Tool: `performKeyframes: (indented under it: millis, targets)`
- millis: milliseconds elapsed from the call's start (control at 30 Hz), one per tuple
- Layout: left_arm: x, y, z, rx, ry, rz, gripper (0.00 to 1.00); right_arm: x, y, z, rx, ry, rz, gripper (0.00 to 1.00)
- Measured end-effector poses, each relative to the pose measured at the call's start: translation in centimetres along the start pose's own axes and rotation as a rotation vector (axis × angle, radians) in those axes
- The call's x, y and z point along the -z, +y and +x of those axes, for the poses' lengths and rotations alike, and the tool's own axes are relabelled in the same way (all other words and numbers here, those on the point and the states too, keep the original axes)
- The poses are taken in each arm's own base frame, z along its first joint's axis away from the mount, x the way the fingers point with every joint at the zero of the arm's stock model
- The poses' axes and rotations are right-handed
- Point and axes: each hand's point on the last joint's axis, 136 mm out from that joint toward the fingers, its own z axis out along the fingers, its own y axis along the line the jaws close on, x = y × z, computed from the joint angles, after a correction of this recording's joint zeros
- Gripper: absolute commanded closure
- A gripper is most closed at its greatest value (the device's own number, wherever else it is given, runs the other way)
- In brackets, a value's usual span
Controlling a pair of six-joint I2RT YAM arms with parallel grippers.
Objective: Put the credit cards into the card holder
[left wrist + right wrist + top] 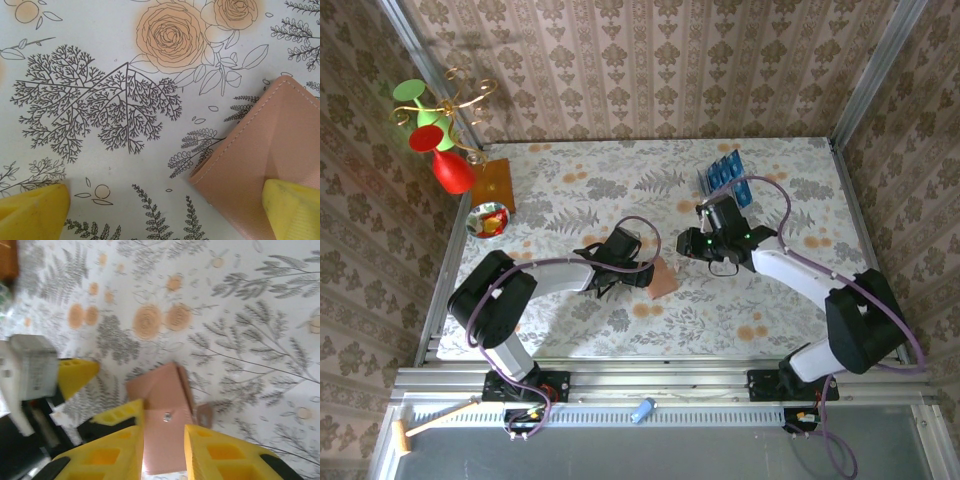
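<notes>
The salmon-brown card holder (pixel 663 277) lies partly unfolded on the floral table between the two arms. My left gripper (pixel 620 262) stands wide open beside it. In the left wrist view one of its yellow fingertips (pixel 292 210) hovers over a corner of the card holder (pixel 265 150). My right gripper (pixel 164 432) hangs in the air off to the right of the card holder (pixel 167 400), its jaws a little apart, nothing gripped. A metal snap shows on the leather. The bright-blue credit cards (pixel 725 173) stand in a clear rack behind the right gripper (pixel 692 243).
An orange-brown wooden board (pixel 492 183), a round patterned tin (pixel 488 220) and red and green goblets on a wire stand (pixel 435 140) sit at the far left. Metal frame posts border the table. The left gripper's fingers (pixel 77 375) show in the right wrist view.
</notes>
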Motion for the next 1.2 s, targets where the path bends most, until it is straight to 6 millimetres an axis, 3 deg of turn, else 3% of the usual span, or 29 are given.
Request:
performKeyframes:
  millis: [267, 567, 867, 1200]
  targets:
    - [0.0, 0.0, 0.0, 0.000, -0.001, 0.000, 0.00, -2.4, -2.2, 1.8, 0.059, 0.144, 0.100, 0.71]
    - [0.0, 0.0, 0.0, 0.000, -0.005, 0.001, 0.00, -3.5, -1.6, 1.5, 0.117, 0.179, 0.106, 0.69]
    - [-0.1, 0.0, 0.0, 0.000, -0.005, 0.001, 0.00, -4.7, -2.1, 2.5, 0.142, 0.229, 0.130, 0.76]
    - [-0.1, 0.0, 0.0, 0.001, -0.008, 0.002, 0.00, -4.7, -2.3, 2.5, 0.147, 0.227, 0.141, 0.82]
